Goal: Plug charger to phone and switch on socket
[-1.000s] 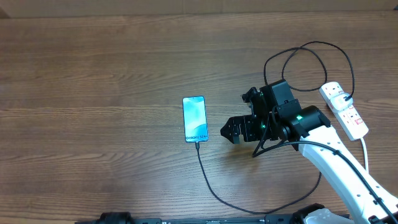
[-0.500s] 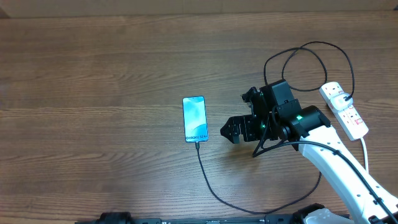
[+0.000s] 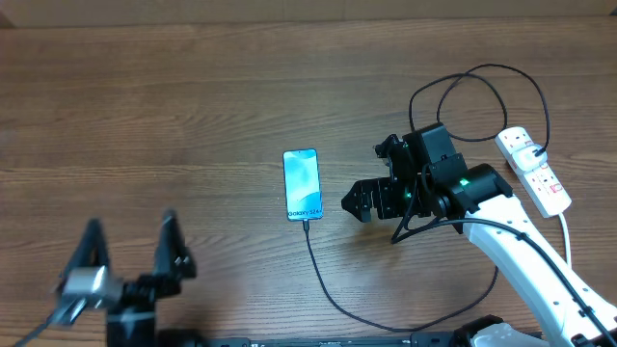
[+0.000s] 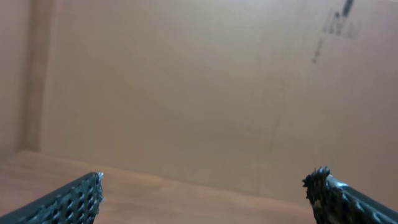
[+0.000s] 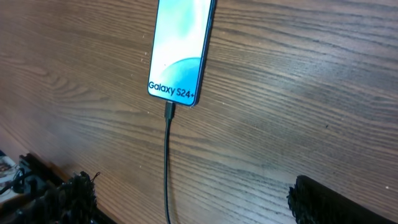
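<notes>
Looked to me like the plugging half was already done. The long thin black charger cable (image 5: 166, 168) had its tip seated in the bottom edge of the slim blue-screened Galaxy S24 phone (image 5: 180, 43), which lay flat in the middle of the brown wooden table (image 3: 145, 116).

So your step was switching on the long white power strip socket (image 3: 535, 170). I'd have pinched the fingers together, used 1 tip, and pressed straight down so the strip didn't skid. You also needed to lift over the cable loops on the way so nothing tugged the plug out.

Your right gripper (image 3: 355, 204) sat spread apart and empty just right of the phone. The socket was well apart from it, over at the table's right side. Your left gripper (image 3: 130, 253) was splayed wide with nothing in it at the near left, far from everything.
</notes>
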